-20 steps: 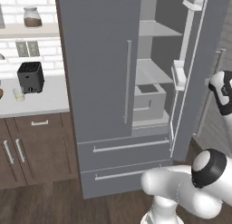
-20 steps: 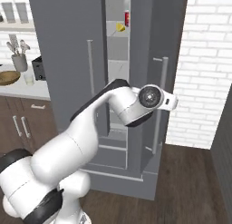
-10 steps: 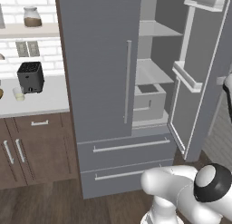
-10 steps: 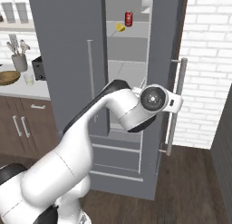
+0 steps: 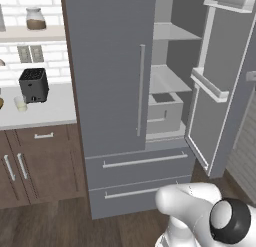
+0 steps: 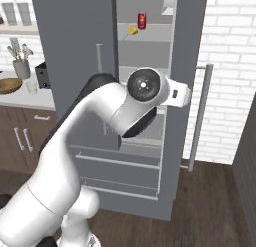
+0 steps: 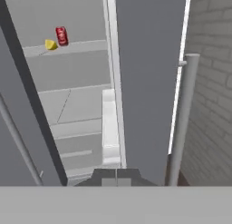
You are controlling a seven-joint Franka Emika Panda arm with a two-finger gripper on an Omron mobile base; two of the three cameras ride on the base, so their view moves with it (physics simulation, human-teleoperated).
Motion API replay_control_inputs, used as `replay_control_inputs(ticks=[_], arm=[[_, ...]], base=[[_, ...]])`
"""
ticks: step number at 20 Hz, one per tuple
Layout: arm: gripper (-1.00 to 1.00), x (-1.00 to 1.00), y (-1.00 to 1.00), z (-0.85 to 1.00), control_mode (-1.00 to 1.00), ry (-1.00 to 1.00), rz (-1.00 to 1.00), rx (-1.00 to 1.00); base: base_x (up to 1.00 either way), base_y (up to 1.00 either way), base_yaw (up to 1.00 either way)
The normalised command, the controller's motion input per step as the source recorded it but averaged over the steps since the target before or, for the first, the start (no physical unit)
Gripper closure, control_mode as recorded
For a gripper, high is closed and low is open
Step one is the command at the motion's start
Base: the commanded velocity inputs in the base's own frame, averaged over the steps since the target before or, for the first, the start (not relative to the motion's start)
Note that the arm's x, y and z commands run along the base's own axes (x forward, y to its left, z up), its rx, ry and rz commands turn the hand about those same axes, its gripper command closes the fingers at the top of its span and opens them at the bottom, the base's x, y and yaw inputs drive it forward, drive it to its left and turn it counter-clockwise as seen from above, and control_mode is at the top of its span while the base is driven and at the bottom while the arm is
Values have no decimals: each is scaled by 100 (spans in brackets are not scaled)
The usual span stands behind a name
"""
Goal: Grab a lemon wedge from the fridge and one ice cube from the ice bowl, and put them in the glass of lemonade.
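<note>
**Fridge door standing open, lemon wedge lying on an upper shelf**

The fridge (image 5: 107, 91) is being shown with its right door (image 5: 220, 111) swung well out and its left door shut. Bare grey shelves and a grey drawer box (image 5: 162, 111) are being exposed inside, and two lower drawers with long silver handles are being seen closed beneath.

In the right base view the lemon wedge (image 6: 132, 30) is being seen on an upper shelf, just beside a small red can (image 6: 142, 20) that is standing upright to its right. The same pair is being picked up in the hand view, the lemon wedge (image 7: 50, 45) lying just left of the red can (image 7: 61, 36), high and far from the gripper.

The gripper (image 7: 116, 175) is being held with its jaws closed together and nothing between them, at the bottom of the hand view, near the edge of the open door and its long silver handle (image 7: 181, 119).

On the worktop (image 5: 45, 111) left of the fridge, the glass of lemonade (image 5: 20, 104) is being seen standing upright beside a black toaster (image 5: 33, 84). In the right base view the ice bowl (image 6: 9, 85) is being shown near the glass, with a grey utensil cup (image 6: 21, 68) behind it.
</note>
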Motion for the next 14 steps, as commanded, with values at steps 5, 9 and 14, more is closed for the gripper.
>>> replay_control_inputs(ticks=[5, 9, 14], arm=[[100, 60, 100, 6, -100, 14, -14, -29], [100, 80, 92, 0, -100, 25, -20, -34], [100, 80, 28, -3, -100, 26, -16, -25]], base=[[0, 0, 0], [0, 0, 0], [0, 0, 0]])
